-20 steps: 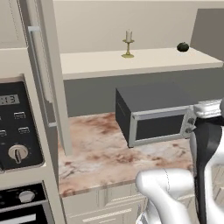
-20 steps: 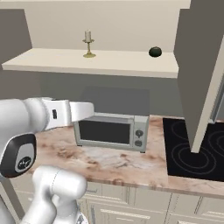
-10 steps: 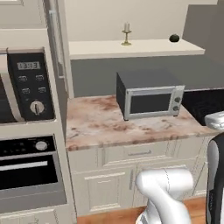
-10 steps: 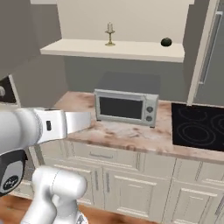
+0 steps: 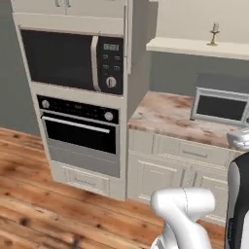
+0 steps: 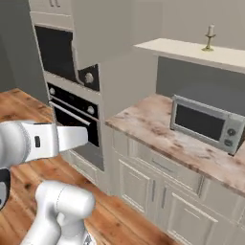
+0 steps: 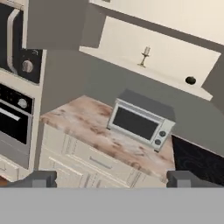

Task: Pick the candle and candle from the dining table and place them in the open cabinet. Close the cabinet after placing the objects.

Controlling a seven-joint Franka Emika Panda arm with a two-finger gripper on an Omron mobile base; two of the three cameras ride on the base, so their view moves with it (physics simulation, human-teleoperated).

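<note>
a: where's the candlestick candle [image 7: 146,56]?

b: standing on the cabinet's shelf [image 7: 131,61], above the grey microwave [image 7: 141,122]. my gripper [image 7: 111,178] is wide open, holding nothing.

a: progress?

b: i'd say one placed; the stubby candle and closing the door remain.

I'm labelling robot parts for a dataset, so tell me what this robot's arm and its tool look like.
The arm is made of glossy white, rounded shells with dark grey to black joints; one small dark mark sits on the long white link. A black section shows at the right edge of the left base view. The tool has two small, blocky dark grey fingertips. No cables are visible.
</note>
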